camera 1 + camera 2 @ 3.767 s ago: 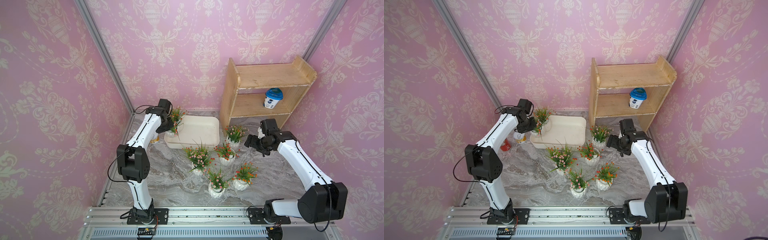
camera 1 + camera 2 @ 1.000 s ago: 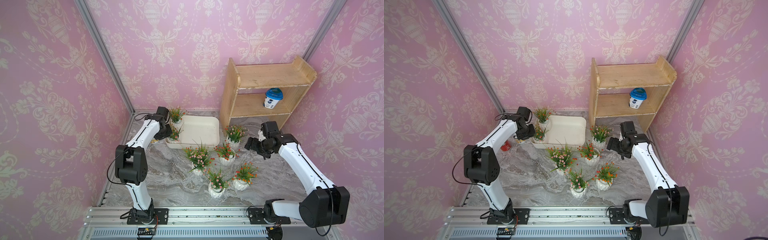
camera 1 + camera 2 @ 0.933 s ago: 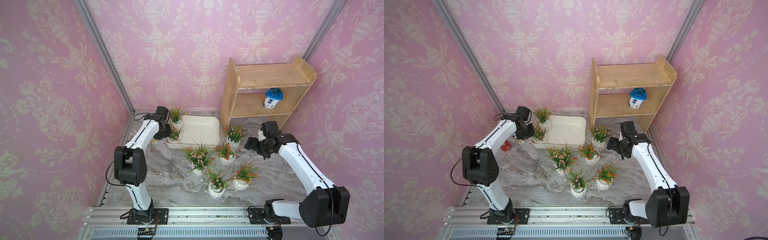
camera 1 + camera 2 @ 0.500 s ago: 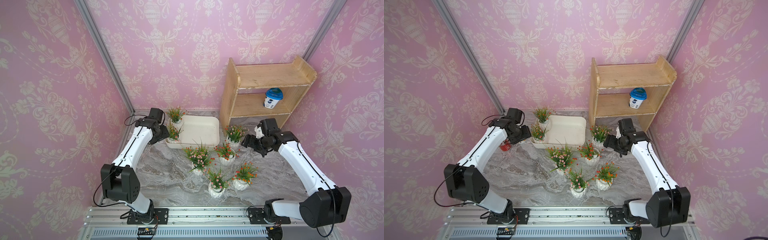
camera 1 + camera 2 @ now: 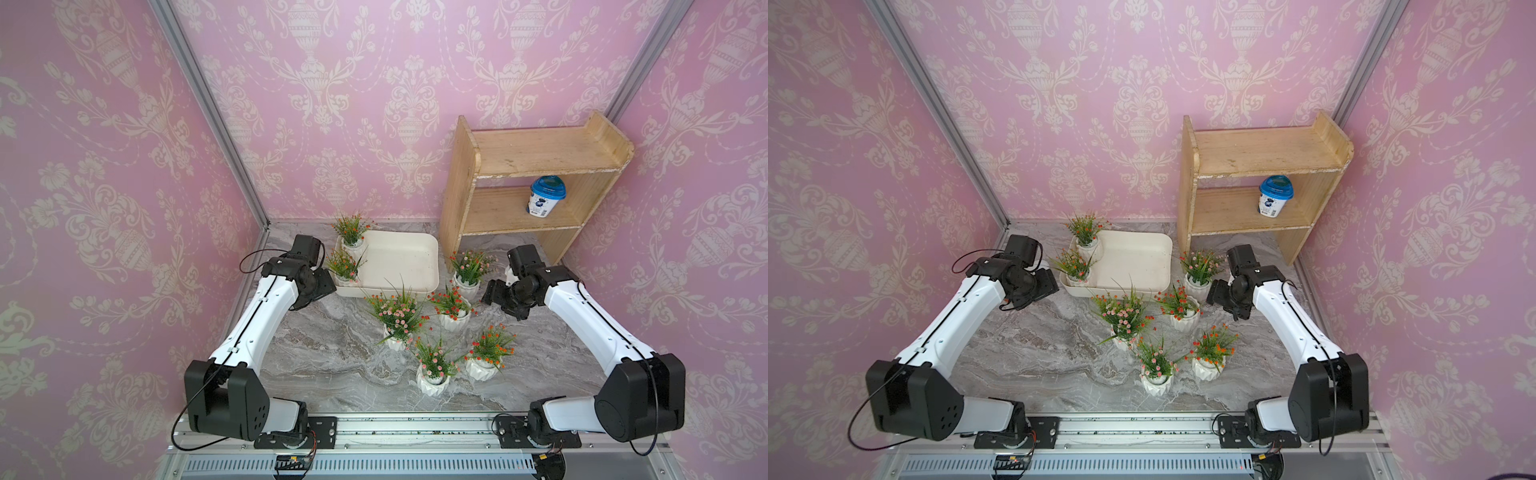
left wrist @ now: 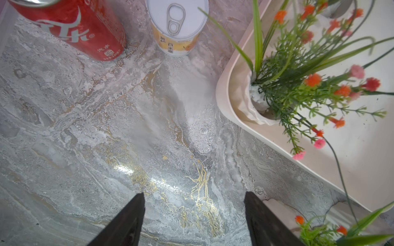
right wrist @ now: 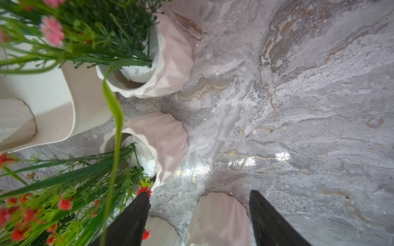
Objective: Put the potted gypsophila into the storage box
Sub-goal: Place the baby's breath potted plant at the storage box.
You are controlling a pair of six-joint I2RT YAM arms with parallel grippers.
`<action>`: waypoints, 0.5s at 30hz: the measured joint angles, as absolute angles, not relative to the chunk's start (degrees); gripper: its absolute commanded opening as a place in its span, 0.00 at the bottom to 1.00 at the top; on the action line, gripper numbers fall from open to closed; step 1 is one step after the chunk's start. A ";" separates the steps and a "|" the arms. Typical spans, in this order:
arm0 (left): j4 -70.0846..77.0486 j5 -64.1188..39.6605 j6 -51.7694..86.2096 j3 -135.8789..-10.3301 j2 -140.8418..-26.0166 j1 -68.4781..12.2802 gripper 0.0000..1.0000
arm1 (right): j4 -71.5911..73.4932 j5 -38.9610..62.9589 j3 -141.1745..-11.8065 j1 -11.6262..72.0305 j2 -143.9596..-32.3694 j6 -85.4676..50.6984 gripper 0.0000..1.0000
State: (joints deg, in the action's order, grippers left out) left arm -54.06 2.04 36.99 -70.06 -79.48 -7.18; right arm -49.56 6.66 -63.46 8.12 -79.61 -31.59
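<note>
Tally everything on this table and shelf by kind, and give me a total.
Potted plants: 7
Storage box: 1
Wooden shelf unit: 1
Blue-lidded cup: 1
Cans: 2
Total: 12

The storage box (image 5: 399,259) is wide open on the shelf (image 5: 536,158) side; two pots (image 5: 352,246) hog its other end. Five more pots (image 5: 453,321) crowd the surface (image 5: 332,361) right in front, though the near-left marble is bare.
</note>
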 measured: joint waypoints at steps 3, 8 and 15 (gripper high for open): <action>-53.91 2.02 36.99 -69.76 -79.46 -7.16 0.76 | -48.69 6.63 -62.59 8.14 -80.66 -31.68 0.74; -53.41 1.83 36.97 -68.84 -79.09 -6.68 0.76 | -48.27 5.98 -61.89 8.12 -81.19 -31.81 0.74; -53.17 1.63 36.97 -68.42 -79.09 -5.61 0.76 | -47.83 4.43 -61.89 5.34 -81.17 -32.27 0.76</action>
State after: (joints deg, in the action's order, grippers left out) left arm -53.17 1.63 36.97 -68.42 -79.09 -5.61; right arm -47.83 4.43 -61.89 5.34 -81.17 -32.27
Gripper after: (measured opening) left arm 0.763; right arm 0.755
